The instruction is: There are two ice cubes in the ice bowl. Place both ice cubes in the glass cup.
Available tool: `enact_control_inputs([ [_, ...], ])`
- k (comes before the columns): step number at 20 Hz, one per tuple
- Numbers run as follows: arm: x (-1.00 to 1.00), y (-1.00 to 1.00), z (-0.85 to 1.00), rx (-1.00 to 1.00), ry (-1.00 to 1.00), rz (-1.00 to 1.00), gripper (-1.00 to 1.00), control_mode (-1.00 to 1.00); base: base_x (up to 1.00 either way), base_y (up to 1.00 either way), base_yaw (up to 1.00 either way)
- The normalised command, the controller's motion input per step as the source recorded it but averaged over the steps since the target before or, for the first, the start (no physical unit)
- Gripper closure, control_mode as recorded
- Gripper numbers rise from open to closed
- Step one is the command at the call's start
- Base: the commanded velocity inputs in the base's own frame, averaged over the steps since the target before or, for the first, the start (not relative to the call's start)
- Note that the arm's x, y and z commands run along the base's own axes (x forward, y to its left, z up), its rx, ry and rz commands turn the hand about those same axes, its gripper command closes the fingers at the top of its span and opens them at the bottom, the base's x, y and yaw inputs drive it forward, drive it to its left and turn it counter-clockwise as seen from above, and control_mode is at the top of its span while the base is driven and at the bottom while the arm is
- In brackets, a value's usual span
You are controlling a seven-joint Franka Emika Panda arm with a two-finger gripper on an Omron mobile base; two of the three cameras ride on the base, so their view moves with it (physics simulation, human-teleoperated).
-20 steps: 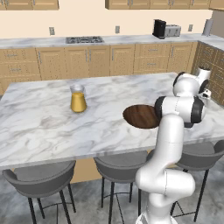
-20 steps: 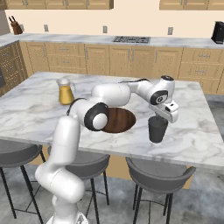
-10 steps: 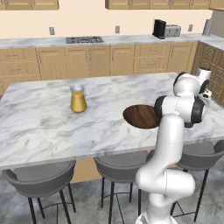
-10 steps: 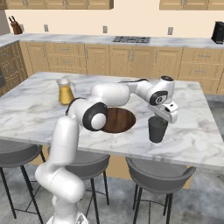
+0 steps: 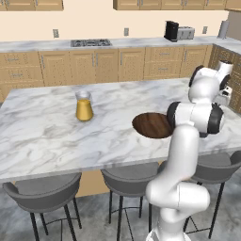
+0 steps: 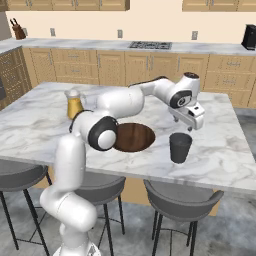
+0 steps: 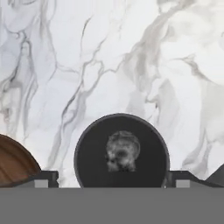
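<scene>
The glass cup [image 7: 121, 151] is a dark tumbler seen from straight above, with a pale cloudy ice cube [image 7: 123, 151] lying at its bottom. My gripper [image 7: 112, 180] hangs right over its rim, open, one fingertip on each side and nothing between them. From the right base view the gripper [image 6: 188, 121] hovers just above the cup [image 6: 180, 147] on the marble island. The ice bowl [image 6: 132, 137], wide and of dark wood, lies just left of the cup; no ice can be made out in it. The bowl [image 5: 151, 125] also lies beside my arm in the left base view.
A clear glass of orange liquid [image 6: 74, 104] stands further left on the island [image 6: 35, 125]. Grey stools [image 6: 182, 200] sit under the near edge. The island's front edge runs close to the cup.
The fingers have spread apart above the cup. The arm has risen.
</scene>
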Motion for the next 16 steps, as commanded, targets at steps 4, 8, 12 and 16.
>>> enact_control_inputs([
  [4,-0.97,0.93,-0.08,-0.01,-0.07,0.0,-1.0,-1.0,0.0,0.0,0.0],
  [8,-1.0,1.0,-0.45,-0.08,-0.07,0.0,-1.0,-1.0,0.0,0.0,0.0],
  [12,-1.0,1.0,-0.42,-0.08,-0.01,0.0,-1.0,-1.0,0.0,0.0,0.0],
  [16,-1.0,1.0,-0.15,-0.05,-0.01,0.0,-1.0,-1.0,0.0,0.0,0.0],
])
